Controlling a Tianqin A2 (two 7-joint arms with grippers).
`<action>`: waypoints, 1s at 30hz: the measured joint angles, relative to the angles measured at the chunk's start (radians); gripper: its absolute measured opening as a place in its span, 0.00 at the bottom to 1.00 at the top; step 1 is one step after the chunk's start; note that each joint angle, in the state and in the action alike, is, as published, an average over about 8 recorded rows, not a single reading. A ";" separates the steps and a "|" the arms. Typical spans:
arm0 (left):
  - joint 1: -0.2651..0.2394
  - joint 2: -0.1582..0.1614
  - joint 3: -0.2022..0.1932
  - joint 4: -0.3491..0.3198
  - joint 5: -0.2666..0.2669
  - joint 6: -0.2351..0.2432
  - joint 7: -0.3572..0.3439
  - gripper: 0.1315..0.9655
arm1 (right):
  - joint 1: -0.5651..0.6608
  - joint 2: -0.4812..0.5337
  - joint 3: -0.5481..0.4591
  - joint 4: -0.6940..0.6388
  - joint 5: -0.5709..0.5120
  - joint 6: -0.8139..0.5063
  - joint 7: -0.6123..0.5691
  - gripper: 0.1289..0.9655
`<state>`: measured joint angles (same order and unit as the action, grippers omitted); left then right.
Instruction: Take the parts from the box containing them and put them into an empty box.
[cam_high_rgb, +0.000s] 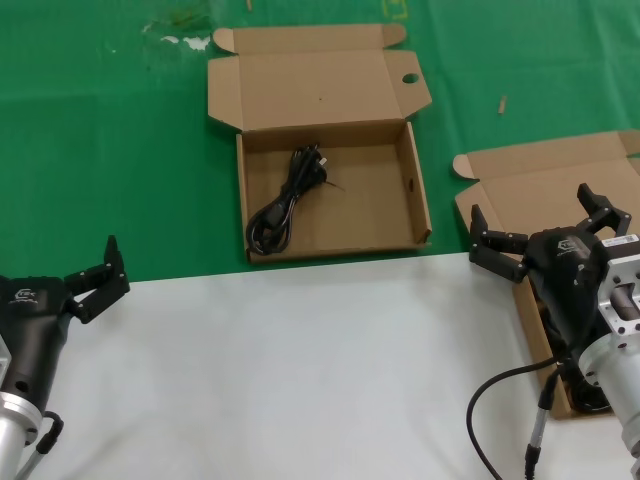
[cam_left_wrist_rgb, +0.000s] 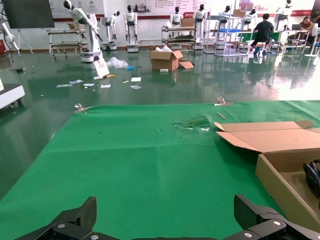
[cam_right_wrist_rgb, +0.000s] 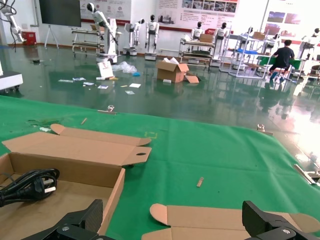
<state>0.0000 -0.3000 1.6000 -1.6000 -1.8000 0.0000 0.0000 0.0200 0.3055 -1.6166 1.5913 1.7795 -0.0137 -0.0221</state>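
The box with the round-holed lid tab lies open at the middle of the green mat, and one bundled black cord lies in its left half. That cord also shows in the right wrist view, and its edge in the left wrist view. The plain-lidded box sits at the right, its tray mostly hidden under my right arm. My right gripper hangs open over that box's near-left part, holding nothing. My left gripper rests open and empty at the lower left over the white surface.
A white surface covers the near half of the table and the green mat the far half. Both open lids lie flat towards the far side. Small scraps lie on the mat beyond the boxes.
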 joint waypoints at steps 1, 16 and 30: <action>0.000 0.000 0.000 0.000 0.000 0.000 0.000 1.00 | 0.000 0.000 0.000 0.000 0.000 0.000 0.000 1.00; 0.000 0.000 0.000 0.000 0.000 0.000 0.000 1.00 | 0.000 0.000 0.000 0.000 0.000 0.000 0.000 1.00; 0.000 0.000 0.000 0.000 0.000 0.000 0.000 1.00 | 0.000 0.000 0.000 0.000 0.000 0.000 0.000 1.00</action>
<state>0.0000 -0.3000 1.6000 -1.6000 -1.8000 0.0000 0.0000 0.0200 0.3055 -1.6166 1.5913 1.7795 -0.0137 -0.0221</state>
